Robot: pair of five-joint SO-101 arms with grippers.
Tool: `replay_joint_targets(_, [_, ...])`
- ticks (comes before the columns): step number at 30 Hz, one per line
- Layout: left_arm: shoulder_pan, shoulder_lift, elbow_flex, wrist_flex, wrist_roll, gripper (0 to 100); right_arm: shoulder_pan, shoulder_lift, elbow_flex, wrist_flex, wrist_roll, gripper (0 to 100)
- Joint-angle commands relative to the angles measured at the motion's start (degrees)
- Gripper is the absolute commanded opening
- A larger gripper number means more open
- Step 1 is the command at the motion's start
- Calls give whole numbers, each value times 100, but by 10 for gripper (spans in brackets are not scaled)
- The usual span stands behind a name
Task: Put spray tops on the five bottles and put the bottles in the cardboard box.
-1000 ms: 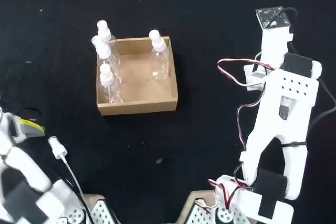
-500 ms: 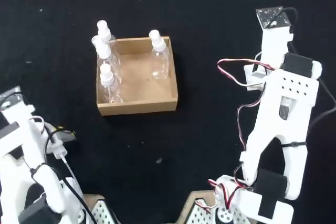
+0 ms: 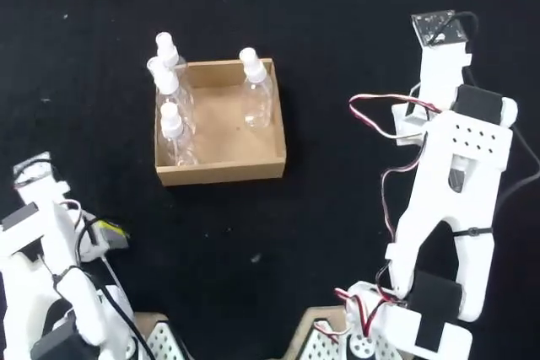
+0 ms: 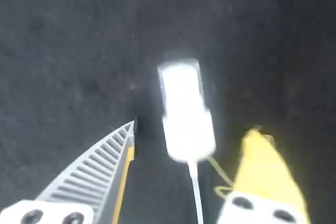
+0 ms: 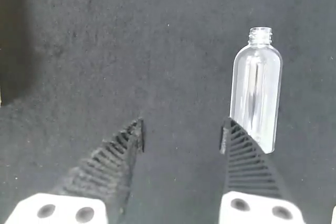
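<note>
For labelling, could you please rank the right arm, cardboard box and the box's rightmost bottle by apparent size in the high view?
Largest: right arm, though nearer the camera.
Then cardboard box.
Smallest: rightmost bottle.

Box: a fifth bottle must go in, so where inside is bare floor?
The box floor is bare in the middle and the front right corner, bordered by the left row of bottles, the back-right bottle and the front wall. The left wall is crowded with three bottles.

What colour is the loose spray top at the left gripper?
White. The spray top shows best in the left wrist view.
</note>
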Motion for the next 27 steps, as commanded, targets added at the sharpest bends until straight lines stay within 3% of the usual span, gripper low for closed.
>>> replay_joint_targets(1, [171,-132,-312,141,-105,123,-105,-48,-171,53,-44,206])
replay_joint_targets(6, [127,-114,-303,-413,-97,116,-97,-48,-171,264,-26,208])
replay_joint_targets(16, [391,-114,-303,-404,862,117,-97,-48,-198,334,-9,208])
replay_joint_targets(27, [400,-114,-365,-440,914,117,-70,-48,-171,343,0,208])
